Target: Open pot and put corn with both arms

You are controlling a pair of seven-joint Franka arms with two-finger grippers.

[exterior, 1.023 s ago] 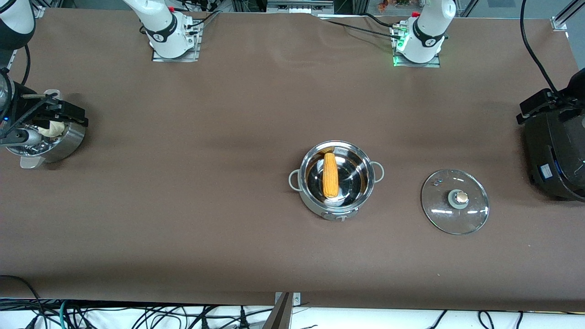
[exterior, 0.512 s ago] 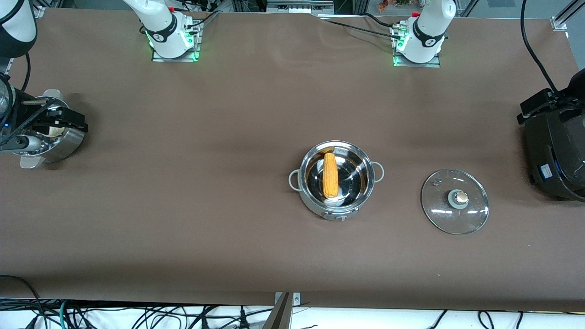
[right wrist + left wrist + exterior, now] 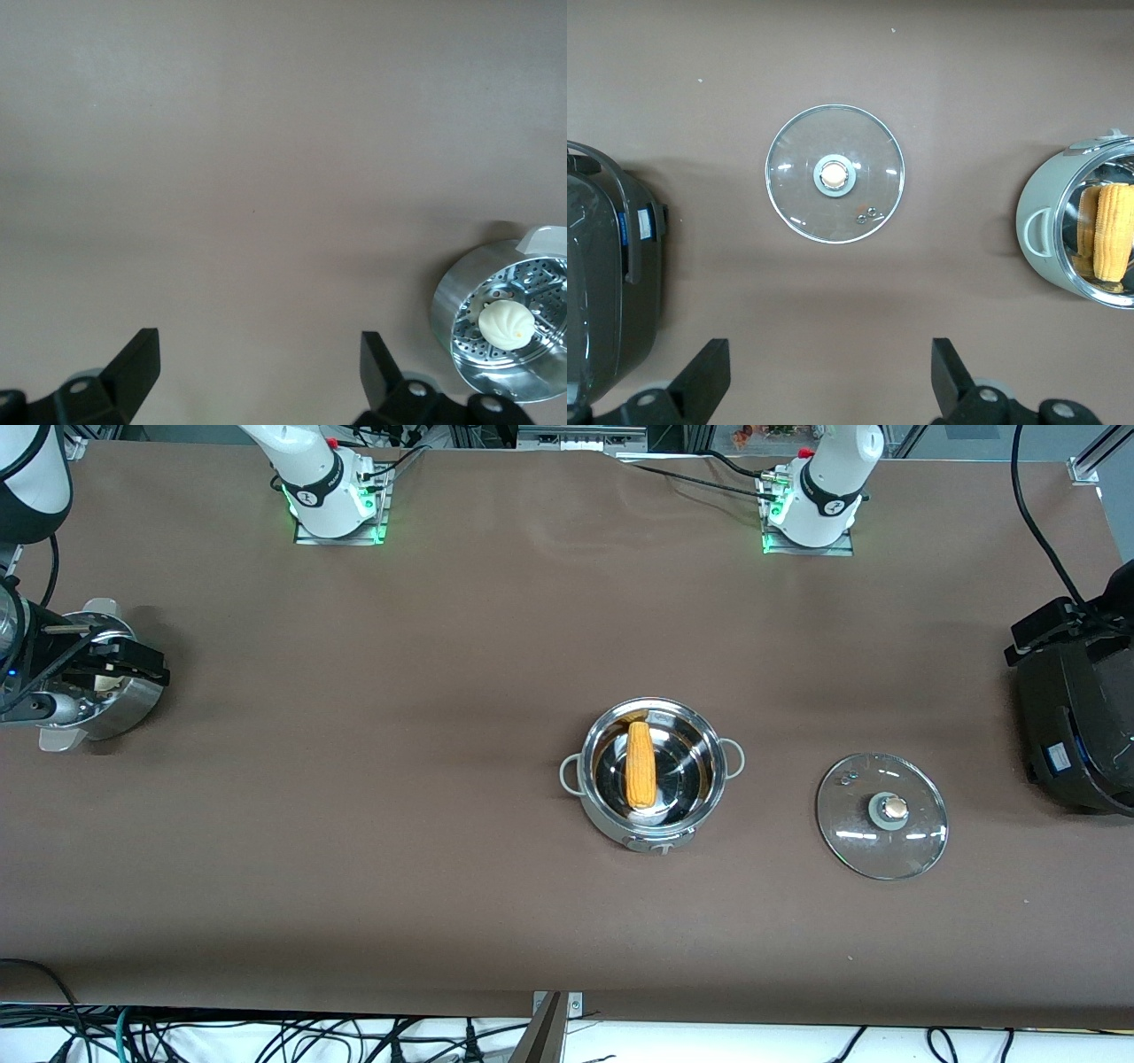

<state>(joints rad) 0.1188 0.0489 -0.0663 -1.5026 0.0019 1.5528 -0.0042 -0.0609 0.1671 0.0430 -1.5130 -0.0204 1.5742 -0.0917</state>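
drifting farther over the steamer pot (image 3: 106, 695), right gripper (image 3: 111, 662) empty.

The big black cooker (image 3: 1081, 735) runs off the frame's edge; the right arm's black gripper (image 3: 106, 666) hides part of the perforated steel steamer pot (image 3: 124, 707).

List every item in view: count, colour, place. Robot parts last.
pot: 1, shiny steel, mid-table, open.
corn: 1, yellow-orange, lying in the pot.
glass lid: 1, clear with a round knob, flat on the table beside the pot, toward the left arm's end.
steamer pot: 1, perforated steel, at the right arm's end.
bun: 1, white, in the steamer pot.
cooker: 1, black, at the left arm's end.
table: 1, brown.
left gripper: black, open, holding nothing.
right gripper: black, open, holding nothing.
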